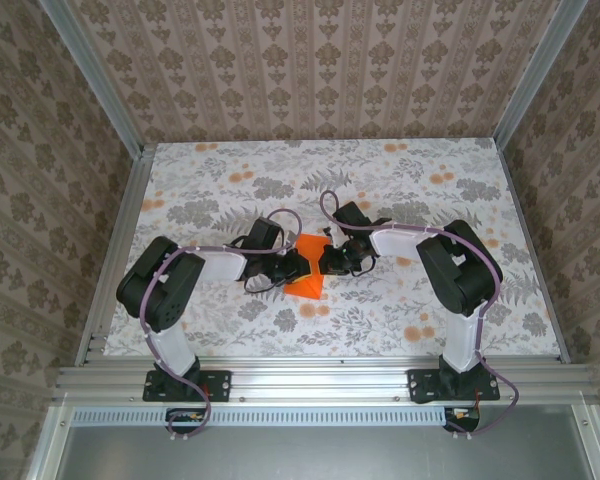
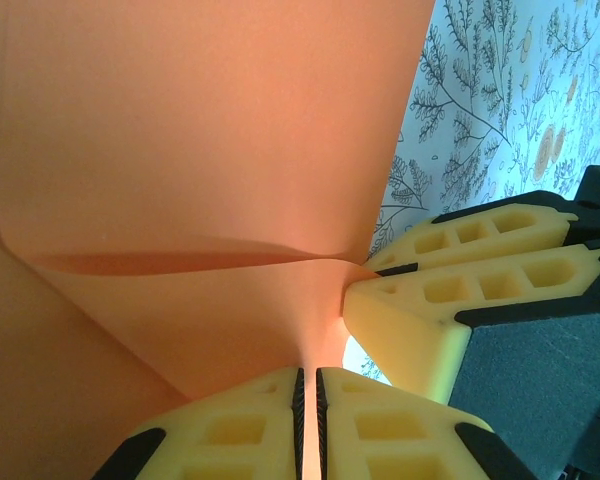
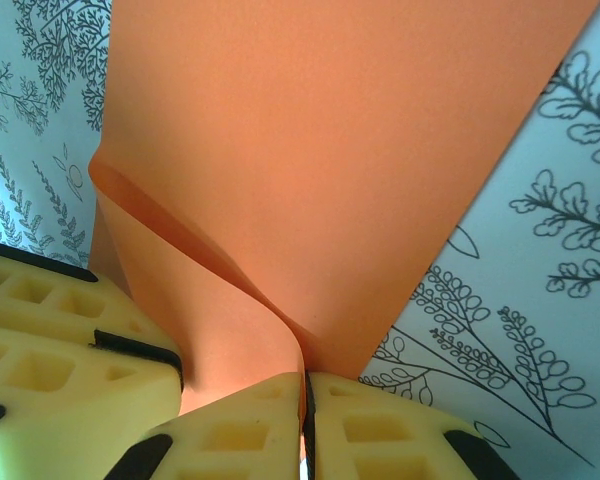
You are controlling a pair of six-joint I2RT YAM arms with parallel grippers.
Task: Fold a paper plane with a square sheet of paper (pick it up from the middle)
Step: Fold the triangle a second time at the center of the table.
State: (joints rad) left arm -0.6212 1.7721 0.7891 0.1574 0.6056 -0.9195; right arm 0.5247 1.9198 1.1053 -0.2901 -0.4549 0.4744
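Your left end effector (image 2: pixel 309 385) is slightly open around the square sheet of paper (image 1: pixel 307 283), and your right end effector (image 3: pixel 306 390) pinches the same raised ridge just beside it, the yellow fingertips nearly meeting. The sheet sits mid-desk (image 1: pixel 410 180), between the two arms, and it is buckled along a soft crease.

The square sheet of paper (image 1: pixel 305 285) sits near the middle of the table (image 1: pixel 430 300), between the two arms. The left gripper (image 1: pixel 298 266) meets it from the left and the right gripper (image 1: pixel 330 260) from the right. Their tips are side by side, each with an edge of the sheet between its fingers.
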